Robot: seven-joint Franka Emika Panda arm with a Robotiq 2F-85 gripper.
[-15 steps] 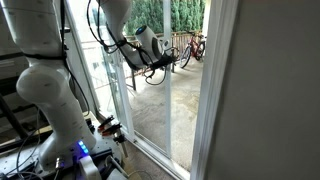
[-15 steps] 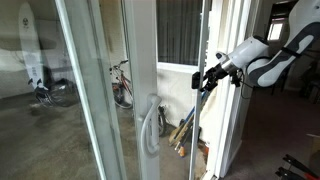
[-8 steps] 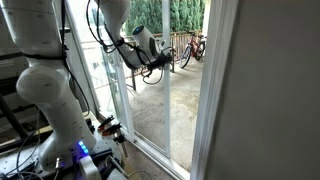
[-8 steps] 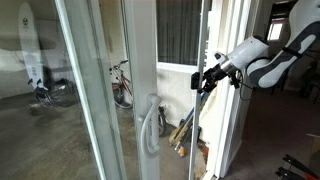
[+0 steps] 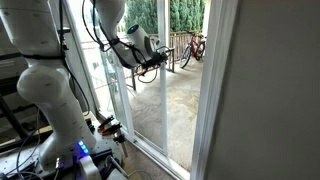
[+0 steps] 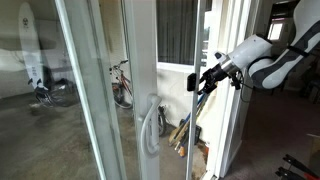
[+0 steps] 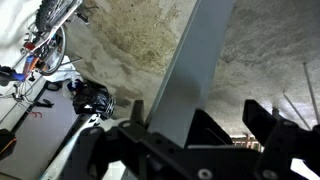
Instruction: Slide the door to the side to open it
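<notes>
Already you had the black pincer [image 7: 215, 135] spread open astride the white-framed tall glass door [image 7: 195, 60] edge; pushing it sideways looked like your next move.

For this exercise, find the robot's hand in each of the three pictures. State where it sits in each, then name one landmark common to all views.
Exterior view: the hand sits upper centre, against the door's white frame.
Exterior view: the hand sits right of centre, at the frame's edge.
Wrist view: the hand fills the bottom, its fingers either side of the frame.
Shared landmark: the door's white frame.
</notes>
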